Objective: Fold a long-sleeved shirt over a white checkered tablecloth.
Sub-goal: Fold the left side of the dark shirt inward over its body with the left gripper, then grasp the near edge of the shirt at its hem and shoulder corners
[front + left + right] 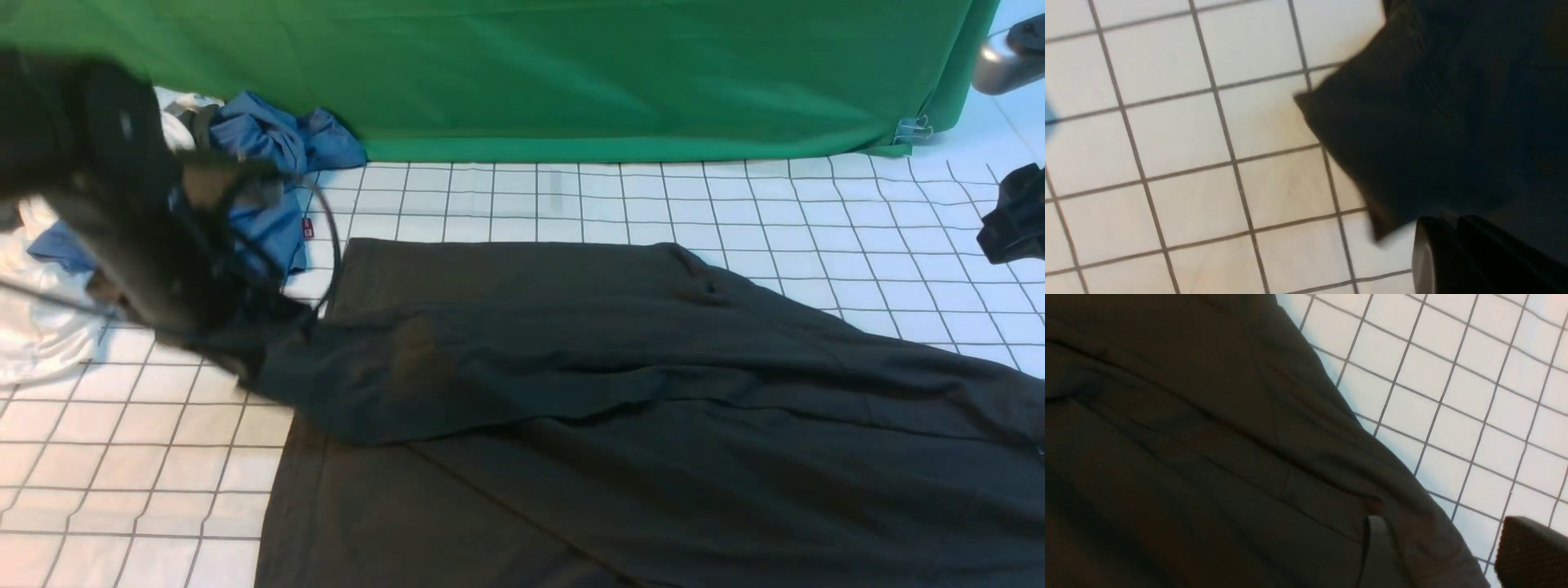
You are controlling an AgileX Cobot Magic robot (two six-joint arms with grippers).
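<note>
Black long-sleeved shirt (653, 425): spread over white checkered tablecloth (147, 457), one sleeve stretched leftward | left gripper (245, 359): at that sleeve's end, blurred, grip cannot be told | right gripper (1011, 219): jaws spread, empty, above the shirt's right edge

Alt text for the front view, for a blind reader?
A black long-sleeved shirt lies spread across a white checkered tablecloth, the blurred left arm at its left edge. A blue shirt and white garments sit heaped far left, before a green backdrop.
</note>
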